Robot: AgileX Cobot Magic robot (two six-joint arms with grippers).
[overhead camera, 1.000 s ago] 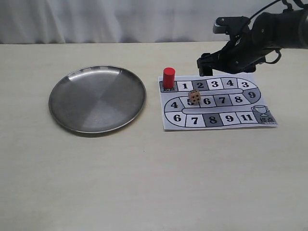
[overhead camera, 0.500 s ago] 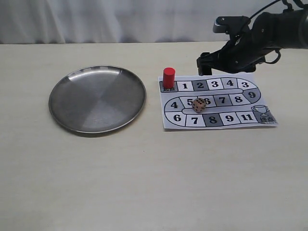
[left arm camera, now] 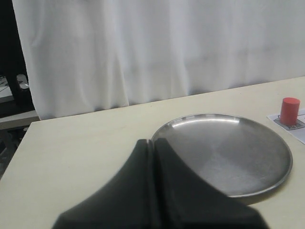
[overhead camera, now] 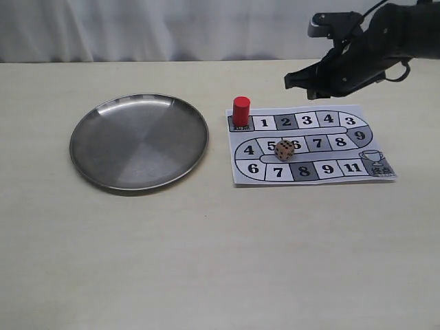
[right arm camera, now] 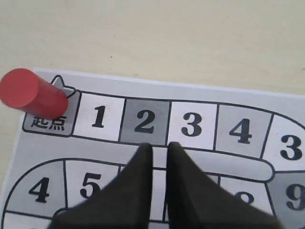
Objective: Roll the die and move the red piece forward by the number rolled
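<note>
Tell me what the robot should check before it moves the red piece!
1. Die lying on the board: ok, on the 5 and 6 squares.
2. Number rolled readable: cannot tell, pips too small.
3. Red piece upright on the start square: ok.
4. Right gripper empty: ok, nothing between its nearly closed fingers.
5. Right gripper at the red piece: not ok, it hangs above the board's far edge.
6. Left gripper out of the way: ok, shut near the plate.

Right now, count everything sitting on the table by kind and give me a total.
Round silver metal plate: 1
Printed paper game board with numbered squares: 1
Glossy red cylinder piece: 1
Pinkish-tan die with dark pips: 1
Total: 4
</note>
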